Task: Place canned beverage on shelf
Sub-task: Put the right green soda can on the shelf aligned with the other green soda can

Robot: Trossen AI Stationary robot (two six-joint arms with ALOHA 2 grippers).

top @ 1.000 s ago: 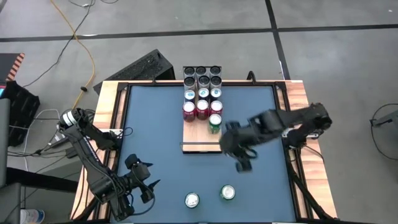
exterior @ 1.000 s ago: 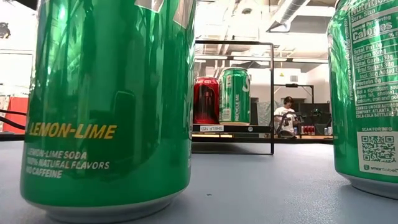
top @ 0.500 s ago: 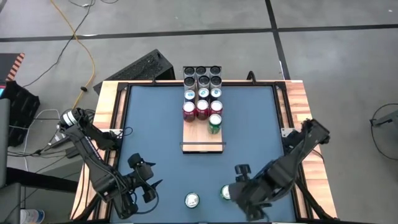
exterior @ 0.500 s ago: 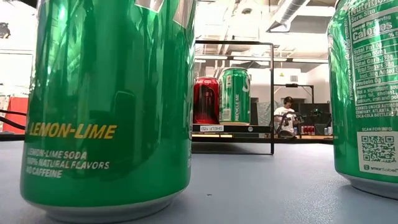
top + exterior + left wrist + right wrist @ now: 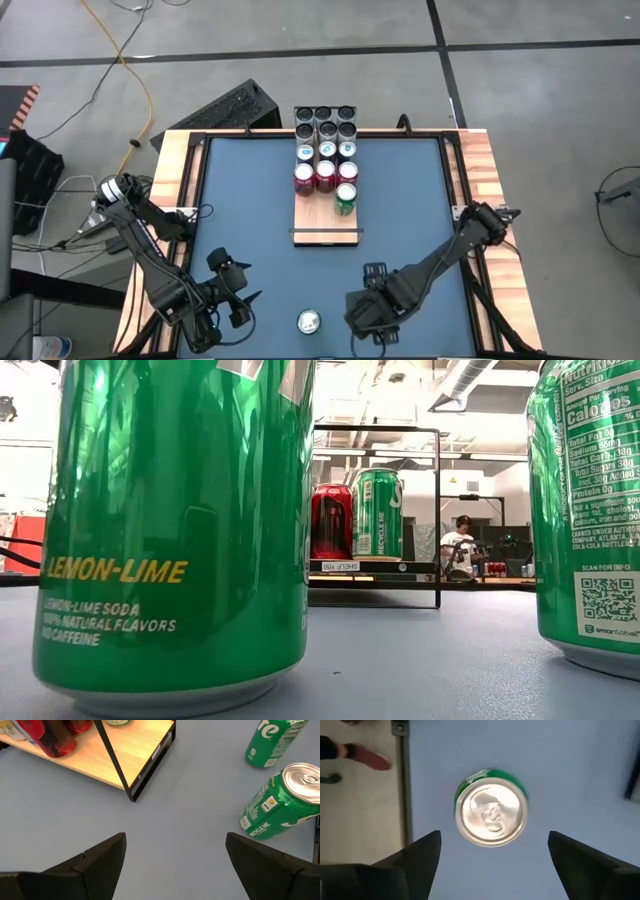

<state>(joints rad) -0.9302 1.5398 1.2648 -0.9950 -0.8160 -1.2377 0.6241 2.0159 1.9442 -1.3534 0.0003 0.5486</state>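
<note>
Two green cans stand upright on the blue table near its front edge. The left can point(image 5: 309, 321) point(image 5: 175, 530) point(image 5: 277, 805) stands free. My right gripper point(image 5: 368, 312) point(image 5: 492, 865) hangs open straight above the right can point(image 5: 491, 812) point(image 5: 590, 510), hiding it in the high view, with its fingers apart and clear of the can's silver top. The shelf point(image 5: 322, 225) point(image 5: 127, 767), a pale wood plank with black wire rails, lies flat on the table's far middle. My left gripper point(image 5: 236, 292) point(image 5: 175, 860) waits open at the near left.
Several cans stand in rows on the shelf's far part: black, pale-topped, red point(image 5: 304, 178), and one green point(image 5: 346, 198). Bare blue table lies between the shelf and the near cans. The table's near edge point(image 5: 402, 780) is close to the right can. A person point(image 5: 462, 545) sits far behind.
My right gripper has swung from beside the shelf's near end toward the table's near edge and down, and now hangs over the right green can. The cans and the shelf have stayed put.
</note>
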